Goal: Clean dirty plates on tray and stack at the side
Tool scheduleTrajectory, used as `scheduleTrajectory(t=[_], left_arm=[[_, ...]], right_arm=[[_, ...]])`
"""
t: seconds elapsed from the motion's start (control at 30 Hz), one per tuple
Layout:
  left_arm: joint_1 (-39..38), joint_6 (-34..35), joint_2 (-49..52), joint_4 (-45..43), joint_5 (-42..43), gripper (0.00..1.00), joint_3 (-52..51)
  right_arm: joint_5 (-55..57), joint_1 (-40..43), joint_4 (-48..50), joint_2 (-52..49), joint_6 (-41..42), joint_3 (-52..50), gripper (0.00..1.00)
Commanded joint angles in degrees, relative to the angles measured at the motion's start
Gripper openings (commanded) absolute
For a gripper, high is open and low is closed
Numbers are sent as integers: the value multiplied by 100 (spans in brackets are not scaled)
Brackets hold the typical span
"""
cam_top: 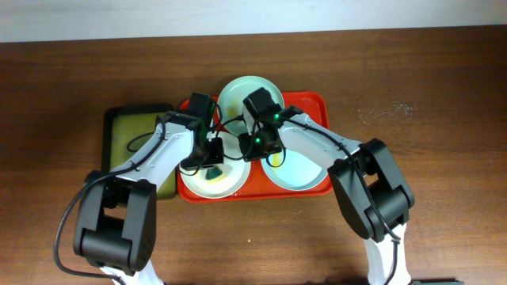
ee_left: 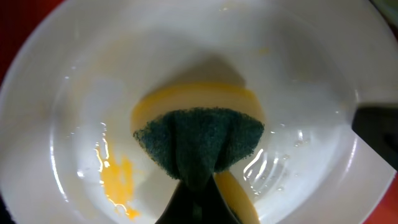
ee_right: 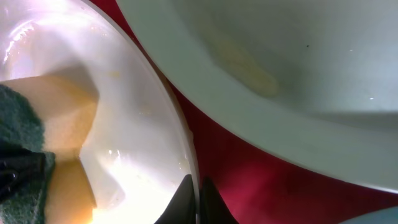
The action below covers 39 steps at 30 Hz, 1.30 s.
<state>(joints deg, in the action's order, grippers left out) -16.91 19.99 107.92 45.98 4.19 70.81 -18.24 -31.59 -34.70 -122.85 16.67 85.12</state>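
Brown wood table (cam_top: 444, 71), red tray (cam_top: 315, 103) in the middle, three plates on it.
Clenched in the left gripper (ee_left: 199, 208), a sponge (ee_left: 199, 143), pressed down in the middle of the white plate (ee_left: 311, 74) at the front left of the tray. Just beside the sponge, off to its left in the left wrist view, a yellow smear (ee_left: 118, 180), not yet wiped. Pinched tight on the rim of that same plate, the right gripper (ee_right: 196, 202), likely to stop it sliding. Next move, most likely: a short wipe sideways onto the smear. At the back, the green plate (cam_top: 249, 87); at the front right, the blue plate (cam_top: 305, 176).
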Motion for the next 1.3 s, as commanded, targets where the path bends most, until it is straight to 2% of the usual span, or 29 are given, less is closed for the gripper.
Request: scheduleTrajectory(t=[0.0,0.2,0.33,0.43,0.5,0.53,0.63,0.77,0.83,0.97,1.2,1.27], left_arm=[[11,11,-79,57,-826,0,-46],[9,13,-85,236,-2212,0,-42],[9,127,-219,240,-2345,0,44],[9,181,-426,155,-1703,0,94],[9,181,-509,50,-734,0,92],[9,181,-474,-61,70,0,74],[9,184,-354,-236,570,0,0],[9,181,-127,-404,588,0,-166],[11,181,-2,-393,313,0,-186],[57,181,50,-393,-774,0,-199],[146,184,50,-372,-3023,0,-332],[146,181,48,-374,-3150,0,-308]], right_arm=[[96,-26,-105,-55,-15,-81,4],[96,-26,-105,-55,-15,-81,4],[96,-26,-105,-55,-13,-81,4],[96,-26,-105,-55,-13,-81,4],[96,-26,-103,-55,-13,-81,4],[96,-26,-96,-55,-13,-81,4],[94,-26,-101,-55,-13,-81,4],[96,-26,-101,-55,-13,-81,4],[96,-26,-101,-55,-13,-81,4],[96,-26,-101,-55,-13,-81,4],[96,-26,-103,-55,-15,-81,4],[96,-26,-103,-55,-13,-81,4]])
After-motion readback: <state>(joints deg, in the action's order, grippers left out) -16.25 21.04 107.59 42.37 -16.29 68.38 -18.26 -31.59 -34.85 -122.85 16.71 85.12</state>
